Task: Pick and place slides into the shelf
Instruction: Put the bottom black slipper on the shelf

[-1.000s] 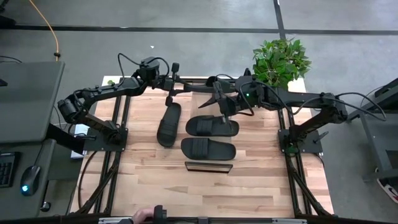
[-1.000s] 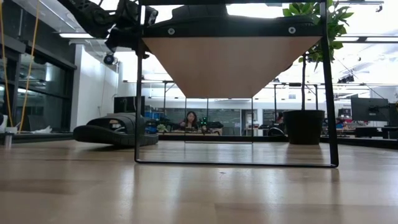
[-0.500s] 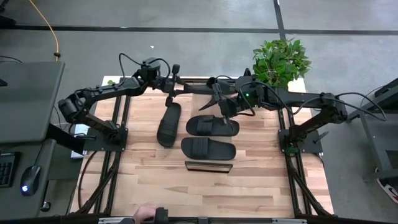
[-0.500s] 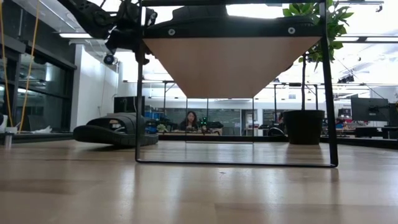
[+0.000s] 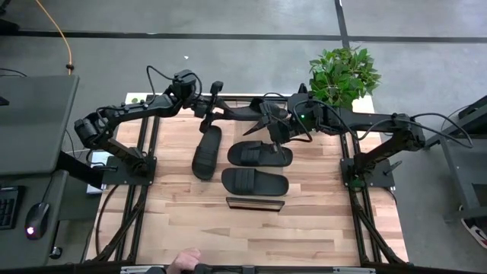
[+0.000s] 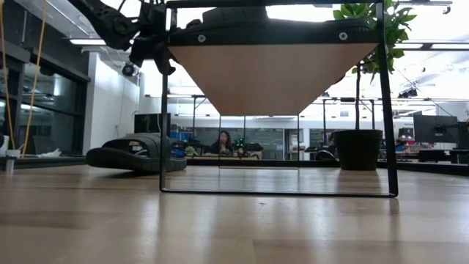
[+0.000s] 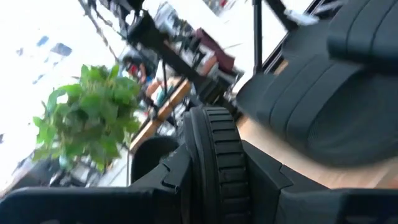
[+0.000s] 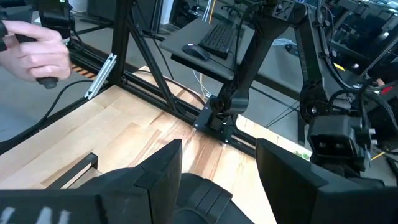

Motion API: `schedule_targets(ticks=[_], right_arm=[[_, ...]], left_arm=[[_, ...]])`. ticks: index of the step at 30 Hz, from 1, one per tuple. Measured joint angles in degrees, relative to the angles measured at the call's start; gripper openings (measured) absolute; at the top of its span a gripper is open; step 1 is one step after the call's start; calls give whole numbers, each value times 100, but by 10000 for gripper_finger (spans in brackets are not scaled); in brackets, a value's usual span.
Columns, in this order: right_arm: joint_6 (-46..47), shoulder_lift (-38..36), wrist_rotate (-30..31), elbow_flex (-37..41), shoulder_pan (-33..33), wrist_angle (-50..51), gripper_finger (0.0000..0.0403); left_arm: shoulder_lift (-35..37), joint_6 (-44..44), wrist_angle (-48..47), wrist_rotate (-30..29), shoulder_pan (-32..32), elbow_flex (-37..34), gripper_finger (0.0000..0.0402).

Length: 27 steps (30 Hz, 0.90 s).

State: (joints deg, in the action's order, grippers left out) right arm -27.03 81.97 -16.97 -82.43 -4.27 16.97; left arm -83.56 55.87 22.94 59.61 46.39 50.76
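Four black foam slide sandals. Far left, one slanted slide [image 5: 206,151] on the butcher-block tabletop [image 5: 183,221]. Left gripper [image 7: 217,175] clamps a second slide [image 5: 240,114], raised at the table's rear. Two slides [image 5: 259,154] [image 5: 255,181] lie on the one light-wood, dark-edged shelf [image 5: 255,203]. Right gripper [image 8: 217,158], fingers apart, above the rear one.

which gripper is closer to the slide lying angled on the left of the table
Left. The left gripper hangs high above the far end of the angled slide. The right gripper is off to its right, over the upper flat slide.
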Motion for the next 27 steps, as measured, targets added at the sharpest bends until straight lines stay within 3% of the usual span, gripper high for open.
schedule_targets(ticks=[15,27], right_arm=[[13,0,0,0,0,-2,195],[153,2,2,0,4,104,195]], left_arm=[[-260,45,636,71,0,0,92],[-999,-384,1740,716,70,228,92]])
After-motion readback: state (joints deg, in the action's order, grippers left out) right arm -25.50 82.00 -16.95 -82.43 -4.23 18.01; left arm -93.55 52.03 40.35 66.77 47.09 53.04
